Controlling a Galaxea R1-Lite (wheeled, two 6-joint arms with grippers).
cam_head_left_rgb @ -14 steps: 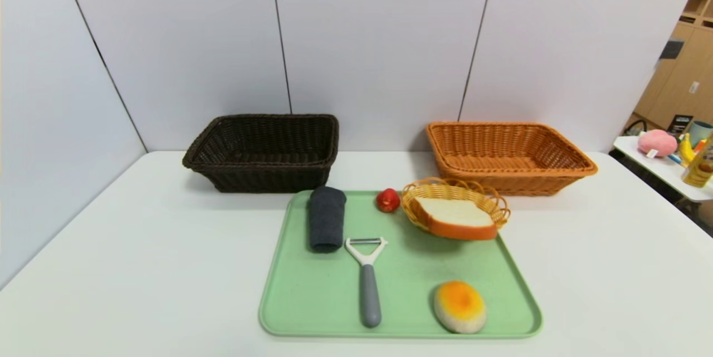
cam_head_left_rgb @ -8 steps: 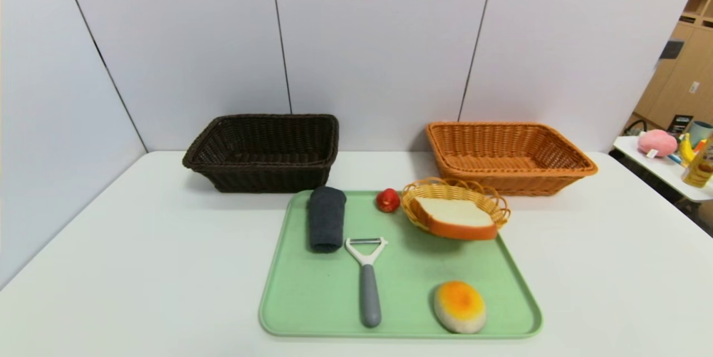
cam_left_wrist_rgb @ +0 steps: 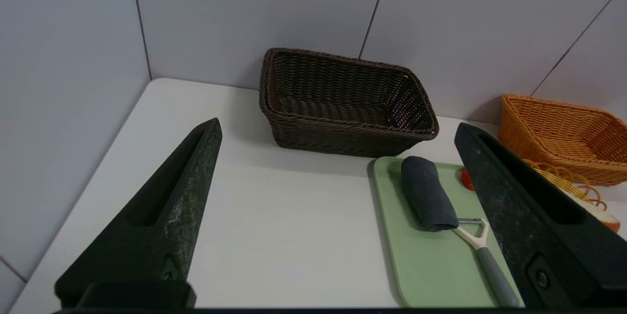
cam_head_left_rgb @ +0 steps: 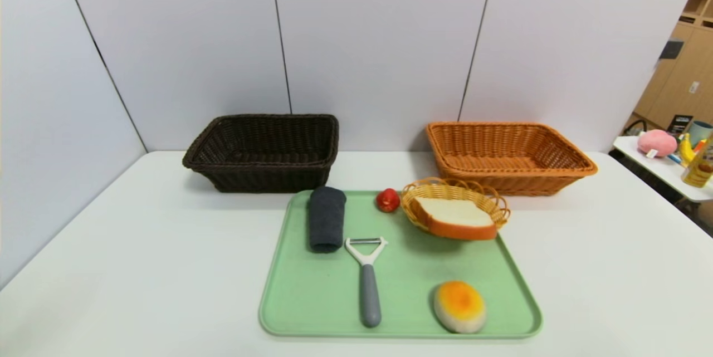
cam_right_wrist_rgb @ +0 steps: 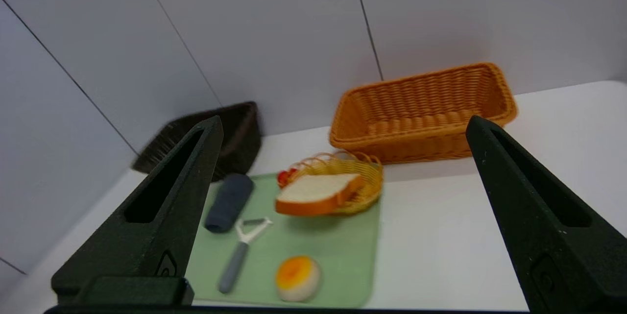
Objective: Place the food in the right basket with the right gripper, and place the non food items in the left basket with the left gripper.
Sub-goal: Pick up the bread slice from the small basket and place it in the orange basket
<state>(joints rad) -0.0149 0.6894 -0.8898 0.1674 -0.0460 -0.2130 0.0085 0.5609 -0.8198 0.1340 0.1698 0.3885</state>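
On a green tray lie a dark grey rolled cloth, a white-headed peeler, a small red round thing and an oval bun with an orange top. A bread slice rests in a small yellow wicker basket. Behind stand the dark brown left basket and the orange-brown right basket, both empty. Neither arm shows in the head view. My left gripper hangs open above the table left of the tray. My right gripper hangs open, high and clear of the tray.
Grey wall panels close the table at the back and left. A side table with a pink toy and bottles stands at the far right. Bare white tabletop lies on both sides of the tray.
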